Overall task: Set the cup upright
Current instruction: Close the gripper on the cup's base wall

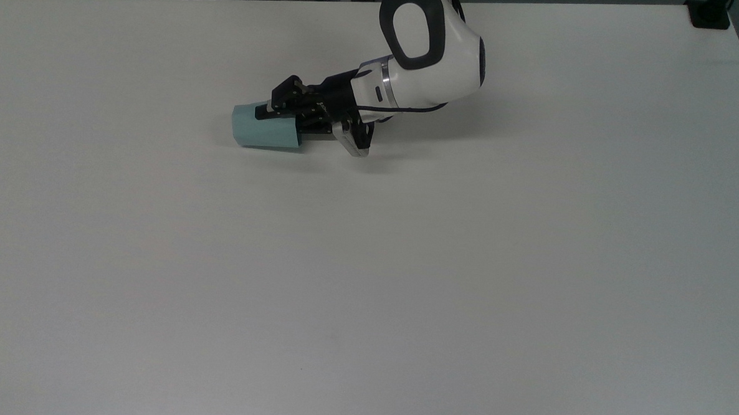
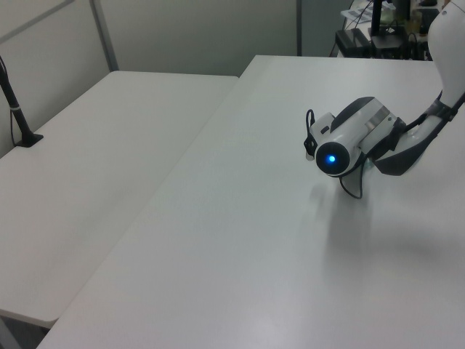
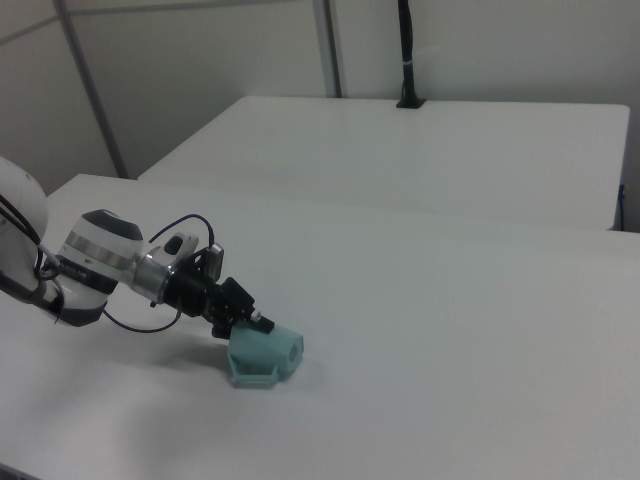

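Observation:
The pale teal cup (image 1: 262, 129) lies on its side on the white table (image 1: 367, 263), its wide mouth turned toward the top view's right. My gripper (image 1: 281, 117) reaches in low from that side. One finger rests on the cup's upper wall and the other goes into the mouth, and the gripper is closing on the wall of the cup. In the right view the cup (image 3: 266, 356) shows its small handle near the table, with the gripper (image 3: 254, 324) at its rim. In the left view the arm's wrist (image 2: 341, 144) covers the cup.
A second white table (image 3: 450, 150) stands beside this one, with a black post (image 2: 16, 109) clamped to it. A black clamp (image 1: 710, 13) sits at the far right corner in the top view. Open tabletop stretches in front of the cup.

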Robot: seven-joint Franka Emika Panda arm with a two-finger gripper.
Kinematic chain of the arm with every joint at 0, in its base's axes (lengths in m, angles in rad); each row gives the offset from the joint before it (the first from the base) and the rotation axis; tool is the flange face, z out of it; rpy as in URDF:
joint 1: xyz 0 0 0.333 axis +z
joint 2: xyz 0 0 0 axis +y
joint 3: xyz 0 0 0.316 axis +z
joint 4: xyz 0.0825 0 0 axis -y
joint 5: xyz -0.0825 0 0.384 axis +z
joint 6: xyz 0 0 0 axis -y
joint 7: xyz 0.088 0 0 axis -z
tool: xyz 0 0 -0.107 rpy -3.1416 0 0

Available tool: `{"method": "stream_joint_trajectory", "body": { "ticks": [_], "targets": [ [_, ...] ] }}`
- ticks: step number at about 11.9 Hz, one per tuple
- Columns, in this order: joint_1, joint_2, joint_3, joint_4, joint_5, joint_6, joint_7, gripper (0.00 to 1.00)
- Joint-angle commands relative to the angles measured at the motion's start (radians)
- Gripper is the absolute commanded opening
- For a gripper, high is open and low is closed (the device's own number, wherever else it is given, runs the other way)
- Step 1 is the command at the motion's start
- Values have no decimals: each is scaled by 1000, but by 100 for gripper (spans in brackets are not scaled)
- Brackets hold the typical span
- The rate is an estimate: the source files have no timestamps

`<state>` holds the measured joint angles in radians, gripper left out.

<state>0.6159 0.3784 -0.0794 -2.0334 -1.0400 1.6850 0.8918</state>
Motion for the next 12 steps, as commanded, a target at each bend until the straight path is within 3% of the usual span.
{"method": "stream_joint_trajectory", "body": {
  "ticks": [1, 6, 12],
  "targets": [
    [-10, -4, 0, -30, -14, 53, 38, 0],
    [-11, -10, 0, -28, -12, 51, 36, 0],
    [-33, -110, -2, -24, 6, 90, 30, 0]
  ]
}}
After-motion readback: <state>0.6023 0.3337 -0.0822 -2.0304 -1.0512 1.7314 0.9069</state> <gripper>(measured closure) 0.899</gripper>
